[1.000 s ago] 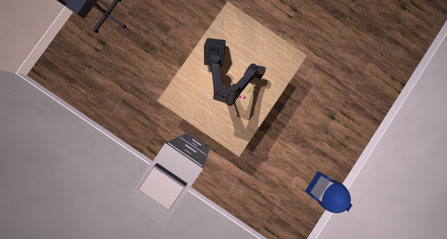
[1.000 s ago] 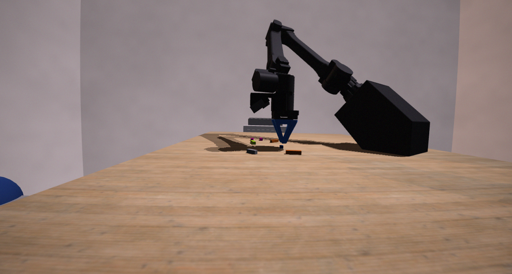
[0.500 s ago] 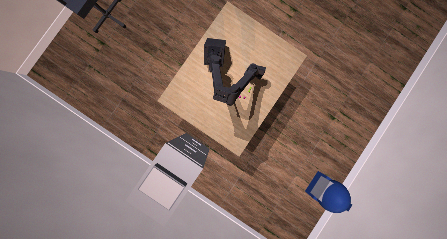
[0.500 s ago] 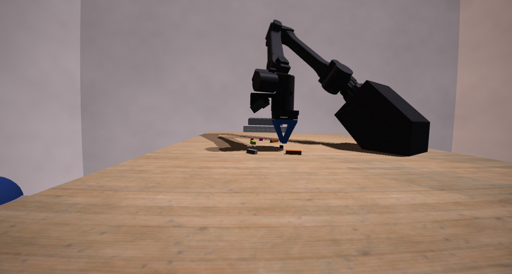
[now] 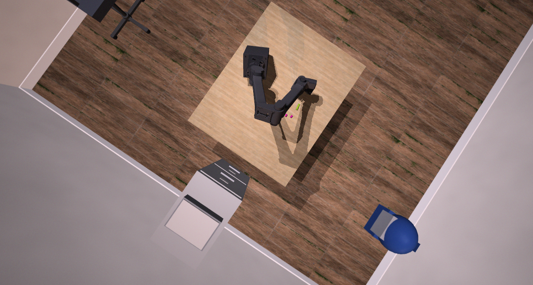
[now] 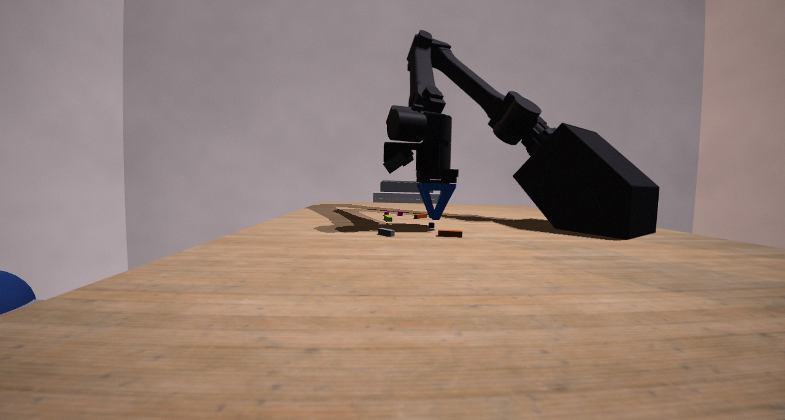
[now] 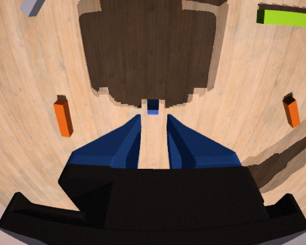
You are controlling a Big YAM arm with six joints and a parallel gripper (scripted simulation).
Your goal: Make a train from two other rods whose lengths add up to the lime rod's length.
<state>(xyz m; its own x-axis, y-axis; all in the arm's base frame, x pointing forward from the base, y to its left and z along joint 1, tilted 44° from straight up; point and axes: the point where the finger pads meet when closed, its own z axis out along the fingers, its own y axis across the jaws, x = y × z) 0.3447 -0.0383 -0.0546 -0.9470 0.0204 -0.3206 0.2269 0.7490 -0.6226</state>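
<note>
Lime rod [image 5: 297, 106] [image 6: 387, 218] [image 7: 289, 18]: all views. Grey rod [image 6: 386, 232] [image 7: 31, 7]: exterior and wrist, not top. Claw [image 6: 435, 218] [image 7: 154, 120] released, fingers slightly apart.

- Pale wooden tabletop [image 5: 230, 115] [image 6: 384, 319] [image 7: 17, 68], bearing scattered rods
- Blue rod [image 6: 431, 225] [image 7: 153, 107], between two orange rods in the wrist view
- Lime rod [image 5: 297, 106] [image 6: 387, 218] [image 7: 289, 18], lying flat
- Two magenta rods, near each other
- Grey rod [image 6: 386, 232] [image 7: 32, 7], apart
</note>
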